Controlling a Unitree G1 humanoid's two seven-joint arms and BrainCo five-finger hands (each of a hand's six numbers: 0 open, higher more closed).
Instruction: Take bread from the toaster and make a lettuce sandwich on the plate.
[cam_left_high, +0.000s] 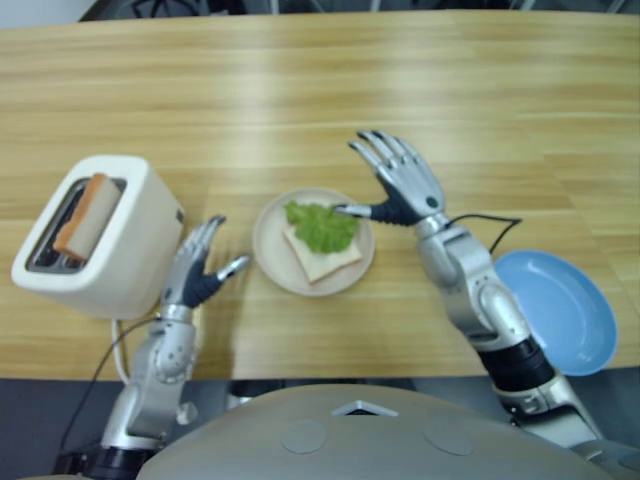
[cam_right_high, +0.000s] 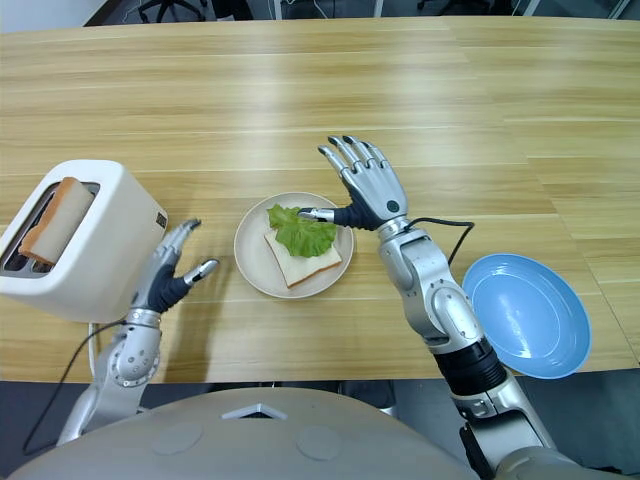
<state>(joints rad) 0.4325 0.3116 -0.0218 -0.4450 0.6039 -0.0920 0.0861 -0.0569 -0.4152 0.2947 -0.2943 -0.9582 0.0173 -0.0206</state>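
A cream toaster (cam_left_high: 100, 235) stands at the left with one bread slice (cam_left_high: 83, 216) sticking up from a slot. On the beige plate (cam_left_high: 270, 250) in the middle lies a bread slice (cam_left_high: 325, 258) with a lettuce leaf (cam_left_high: 320, 225) on top. My right hand (cam_left_high: 400, 180) hovers open just right of the plate, its thumb tip over the lettuce's right edge. My left hand (cam_left_high: 200, 265) hovers open above the table between the toaster and the plate, holding nothing.
A blue plate (cam_left_high: 560, 310) sits near the front edge at the right, beside my right forearm. A black cable (cam_left_high: 490, 225) loops near my right wrist. The wooden table (cam_left_high: 300, 100) stretches bare behind the plate.
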